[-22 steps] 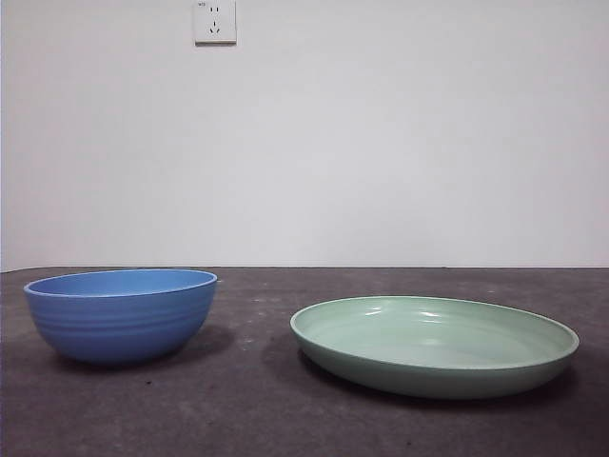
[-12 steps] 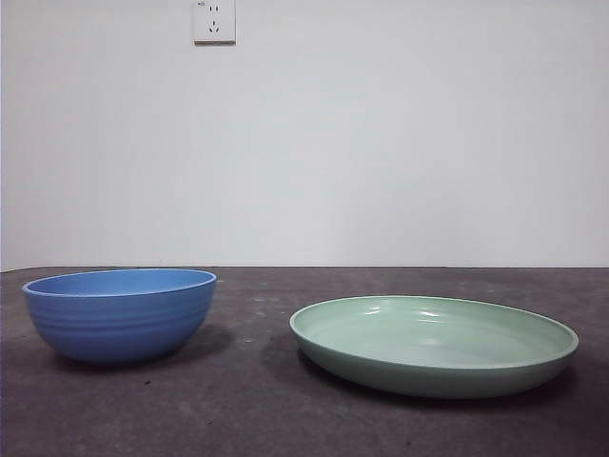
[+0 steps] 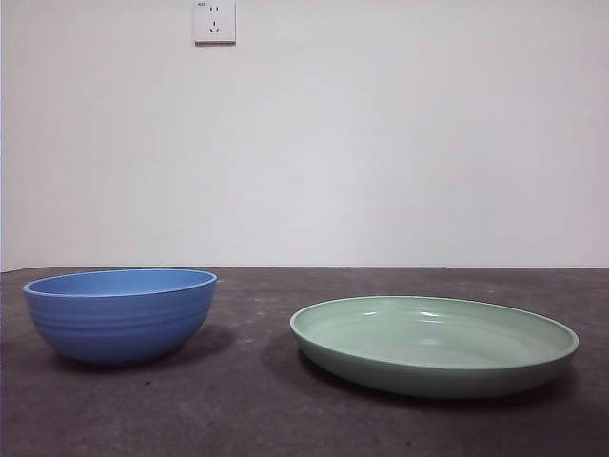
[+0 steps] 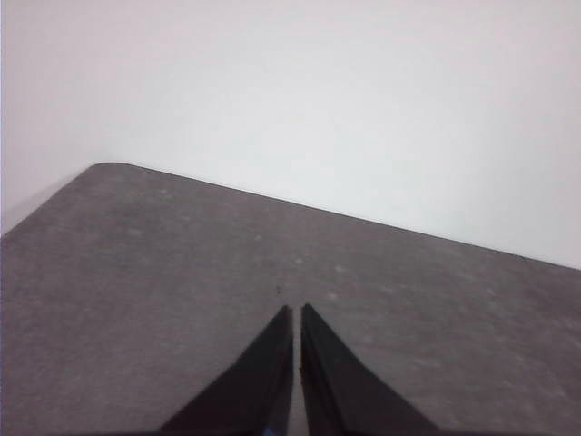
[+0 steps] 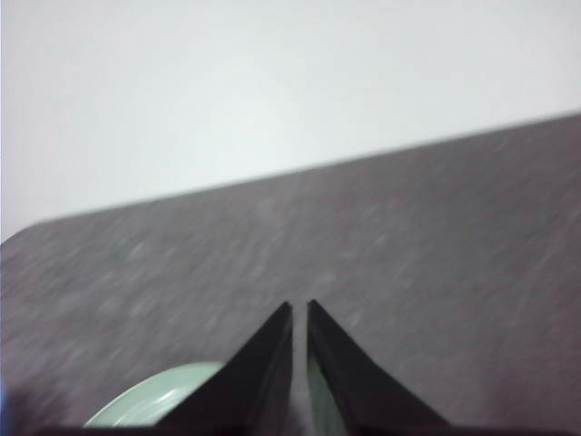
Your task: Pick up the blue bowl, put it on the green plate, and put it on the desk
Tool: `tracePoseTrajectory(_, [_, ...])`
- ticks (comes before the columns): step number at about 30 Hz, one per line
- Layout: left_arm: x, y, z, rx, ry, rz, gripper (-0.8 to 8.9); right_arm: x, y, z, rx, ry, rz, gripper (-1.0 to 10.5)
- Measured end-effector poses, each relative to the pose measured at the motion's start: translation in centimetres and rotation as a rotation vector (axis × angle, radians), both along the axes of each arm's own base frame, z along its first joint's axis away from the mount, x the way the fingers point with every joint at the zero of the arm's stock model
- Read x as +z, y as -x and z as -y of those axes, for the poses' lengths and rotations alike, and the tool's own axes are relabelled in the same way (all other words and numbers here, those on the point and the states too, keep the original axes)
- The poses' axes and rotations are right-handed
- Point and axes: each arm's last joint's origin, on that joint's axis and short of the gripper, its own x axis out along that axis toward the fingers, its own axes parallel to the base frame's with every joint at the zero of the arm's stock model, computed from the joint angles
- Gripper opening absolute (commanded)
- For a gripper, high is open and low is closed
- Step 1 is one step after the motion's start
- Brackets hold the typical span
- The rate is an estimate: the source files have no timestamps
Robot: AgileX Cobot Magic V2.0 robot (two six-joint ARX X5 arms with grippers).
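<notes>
Glossy, ridged blue bowl (image 3: 120, 315) sits apart from green plate (image 3: 434, 344); both grippers apparently closed, empty.

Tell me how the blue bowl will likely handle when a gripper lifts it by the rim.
The blue bowl looks glossy, so its wall may slip between the jaws. It seems rigid, with a thin rim that should suit a pinch. Its base is narrower than its rim, so a sideways push on the desk might rock it.

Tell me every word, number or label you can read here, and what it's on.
None is readable.
Wall socket: a tiny mark at its top corner, too small to read.
Blue bowl, green plate and desk: no lettering visible.
Both wrist views: no text.
</notes>
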Motion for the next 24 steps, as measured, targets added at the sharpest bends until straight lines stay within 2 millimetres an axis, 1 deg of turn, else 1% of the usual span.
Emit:
tracePoseTrajectory(2, [1.9, -0.4, 0.1, -0.041, 0.000, -0.017, 0.15, 1.2, -0.2, -0.1, 0.041, -0.011, -0.047, 0.2])
tracePoseTrajectory(4, [3.4, -0.9, 0.3, -0.085, 0.004, -0.033, 0.15, 2.5, -0.5, -0.2, 0.073, -0.020, -0.079, 0.2])
tracePoseTrajectory(6, [4.4, -1.6, 0.4, -0.135, 0.009, -0.058, 0.15, 3.8, -0.8, -0.3, 0.105, -0.028, -0.111, 0.2])
tracePoseTrajectory(8, [5.0, -2.6, 0.6, -0.188, 0.014, -0.090, 0.15, 5.0, -1.1, -0.3, 0.146, -0.039, -0.144, 0.2])
tracePoseTrajectory(13, [5.4, -5.1, 1.0, -0.319, 0.044, -0.204, 0.15, 7.6, -2.4, -0.6, 0.276, -0.073, -0.203, 0.2])
tracePoseTrajectory(17, [5.5, -7.3, 1.4, -0.460, 0.092, -0.314, 0.16, 9.2, -3.4, -0.8, 0.379, -0.109, -0.260, 0.2])
tracePoseTrajectory(21, [5.4, -8.9, 1.7, -0.587, 0.134, -0.370, 0.16, 9.7, -4.2, -0.9, 0.432, -0.130, -0.330, 0.2])
tracePoseTrajectory(24, [4.7, -9.7, 2.1, -0.635, 0.158, -0.421, 0.19, 9.1, -4.8, -0.9, 0.437, -0.128, -0.403, 0.2])
